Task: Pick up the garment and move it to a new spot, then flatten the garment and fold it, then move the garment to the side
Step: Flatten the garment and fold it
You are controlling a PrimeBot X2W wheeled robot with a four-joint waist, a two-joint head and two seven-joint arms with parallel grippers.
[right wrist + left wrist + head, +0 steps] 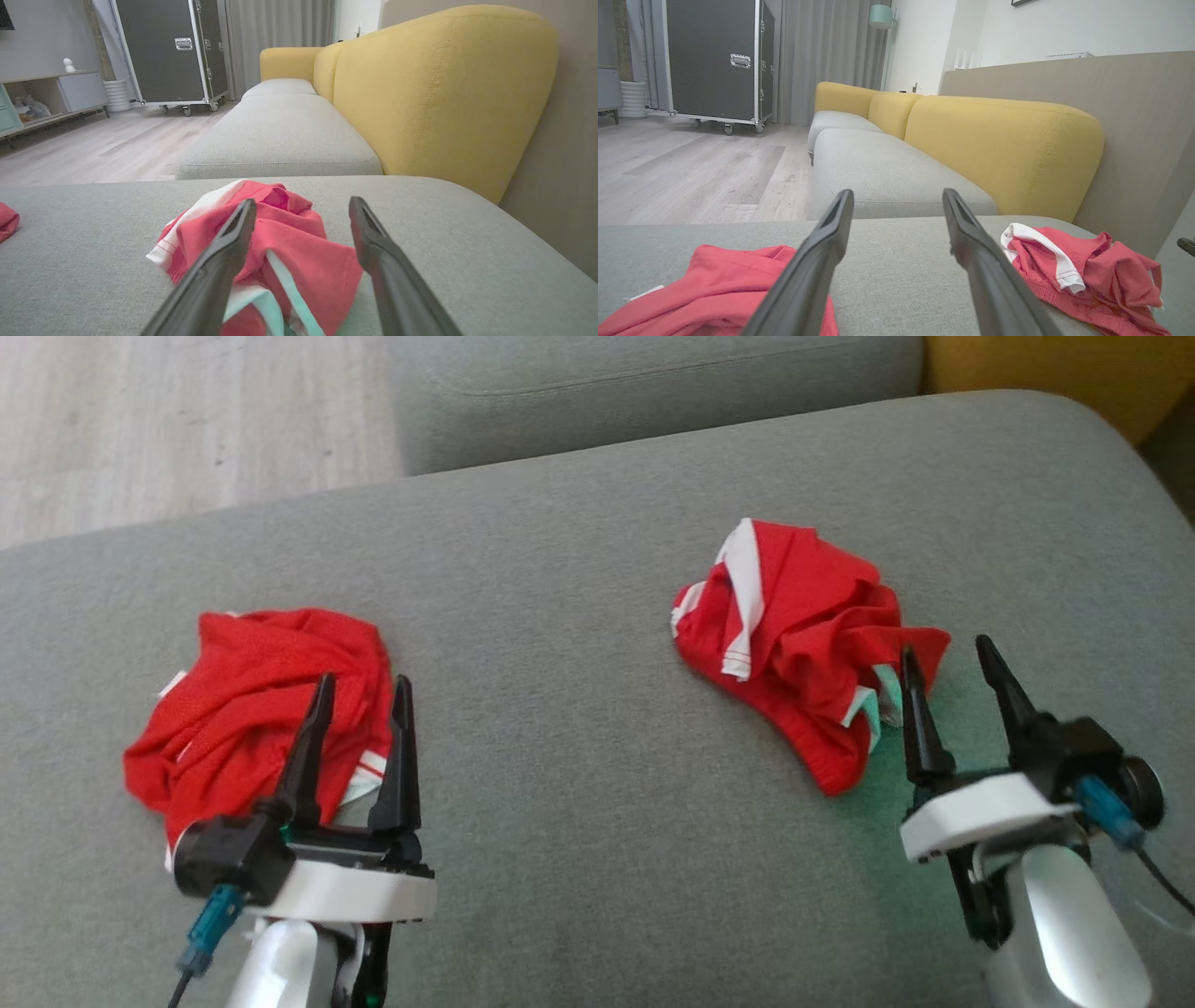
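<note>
Two garments, two tools, one sofa, listed by bulk.

1. Grey sofa seat (597, 569): carries everything, with bare fabric between the two heaps.
2. Yellow backrest (444, 93): beyond the seat, clear of the work.
3. Mesh garment (252, 681): red, bunched, on my left side of the seat.
4. Striped garment (794, 644): red with white bands, crumpled, on my right side and well apart from item 3. I take this as the work in hand. I judge the move step is current and flattening is not begun. Next it needs an edge or corner pinched and drawn outward.
5. Right tool (946, 650): spread wide, gripping nothing, its inner finger at the heap's near edge.
6. Left tool (364, 683): spread wide and empty, above the mesh garment's near side.
</note>
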